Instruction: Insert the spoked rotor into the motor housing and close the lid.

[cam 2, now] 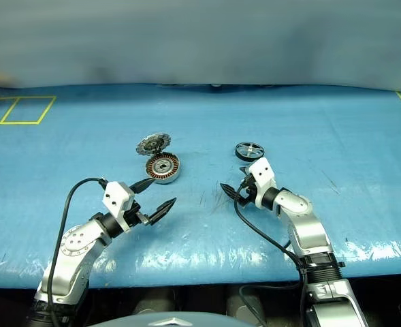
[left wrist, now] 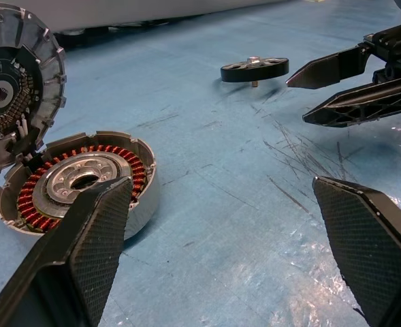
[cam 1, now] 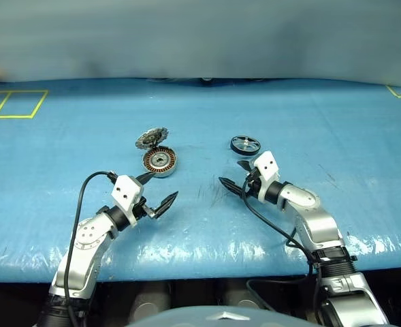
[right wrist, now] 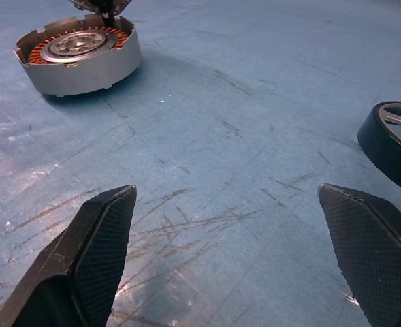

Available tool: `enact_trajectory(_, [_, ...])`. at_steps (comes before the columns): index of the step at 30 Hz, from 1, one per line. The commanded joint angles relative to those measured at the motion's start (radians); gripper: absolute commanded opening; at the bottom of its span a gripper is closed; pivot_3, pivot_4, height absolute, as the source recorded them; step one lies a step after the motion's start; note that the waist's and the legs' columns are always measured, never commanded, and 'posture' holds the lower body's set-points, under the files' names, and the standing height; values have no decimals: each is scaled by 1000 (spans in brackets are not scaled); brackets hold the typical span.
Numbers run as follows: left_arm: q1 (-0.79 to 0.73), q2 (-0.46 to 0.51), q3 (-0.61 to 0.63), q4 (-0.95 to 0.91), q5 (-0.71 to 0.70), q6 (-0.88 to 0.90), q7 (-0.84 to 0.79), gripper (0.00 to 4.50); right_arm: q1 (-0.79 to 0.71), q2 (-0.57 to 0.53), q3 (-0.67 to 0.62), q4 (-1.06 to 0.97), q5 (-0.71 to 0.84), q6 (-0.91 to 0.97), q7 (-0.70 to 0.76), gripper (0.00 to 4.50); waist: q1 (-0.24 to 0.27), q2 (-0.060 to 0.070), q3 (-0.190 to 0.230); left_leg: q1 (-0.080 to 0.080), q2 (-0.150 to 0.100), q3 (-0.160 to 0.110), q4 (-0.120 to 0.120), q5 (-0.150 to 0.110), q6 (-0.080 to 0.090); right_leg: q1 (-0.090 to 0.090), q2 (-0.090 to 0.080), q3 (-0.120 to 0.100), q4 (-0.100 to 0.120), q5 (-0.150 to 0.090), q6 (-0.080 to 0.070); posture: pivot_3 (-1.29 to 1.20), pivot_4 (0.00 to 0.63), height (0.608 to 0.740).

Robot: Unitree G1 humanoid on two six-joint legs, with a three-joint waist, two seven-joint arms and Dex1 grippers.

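The motor housing (cam 1: pixel 161 161) sits with its lid (cam 1: pixel 151 138) raised; the spoked rotor (cam 1: pixel 246 144) lies well right of it. The left hand (cam 1: pixel 156 191) beside it and the right hand (cam 1: pixel 235 176) gape wide, empty.

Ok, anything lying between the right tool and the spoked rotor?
Nothing. In the left eye view only bare blue mat separates the open right tool from the spoked rotor.

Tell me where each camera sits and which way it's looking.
Left and right eye views: on the head, looking down over both arms at the blue table.
Left wrist view: along the open left hand toward the motor housing, lid, spoked rotor and right hand.
Right wrist view: along the open right hand toward housing and rotor.
All share housing and rotor.
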Motion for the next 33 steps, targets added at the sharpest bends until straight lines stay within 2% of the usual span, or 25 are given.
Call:
enact_trajectory(1, [-9,-2,10,-10,0,-26,6,4500,-4,-1,-11,-26,10,-5,5,4480,0,0,0,0,0,0,0,0,0,0,0,0,0,0,0,0,150,740])
enact_trajectory(33, [-11,8,13,-7,5,-24,0,4500,-8,-4,6,-23,-2,-5,19,4480,0,0,0,0,0,0,0,0,0,0,0,0,0,0,0,0,150,740])
